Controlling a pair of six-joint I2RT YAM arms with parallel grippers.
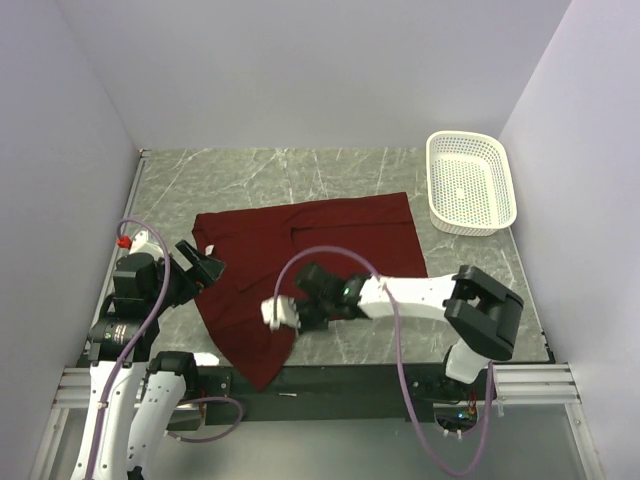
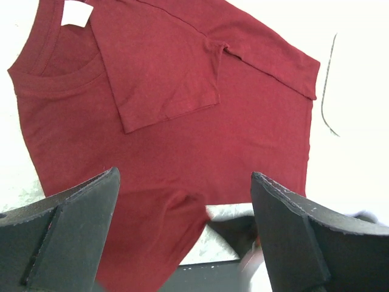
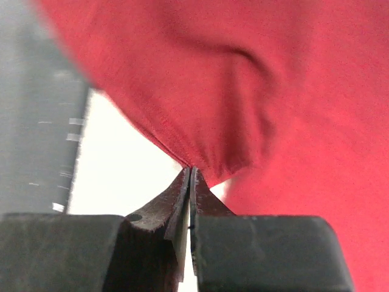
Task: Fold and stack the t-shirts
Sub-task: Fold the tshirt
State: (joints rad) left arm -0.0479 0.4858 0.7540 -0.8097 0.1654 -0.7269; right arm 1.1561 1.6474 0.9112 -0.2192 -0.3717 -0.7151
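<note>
Cloth is what my right gripper (image 3: 190, 176) has. Its jaws are pressed together on a thin pinch of hemmed edge of the maroon t-shirt (image 1: 320, 250), at the end of the sleeve that still lies out toward the arms. The shirt lies spread on the counter (image 1: 250, 175), just left of the basket and nearer the arms, with one sleeve turned in over the chest.

My left gripper (image 1: 205, 262) gapes wide and holds nothing, hovering over the collar end, well apart from the basket.

I take the step to be folding the pinched sleeve in over the shirt's body. I would lift only enough to clear the cloth and carry it low and slowly, since the bite looks slight. I would let go only once the edge lies flat and square.
</note>
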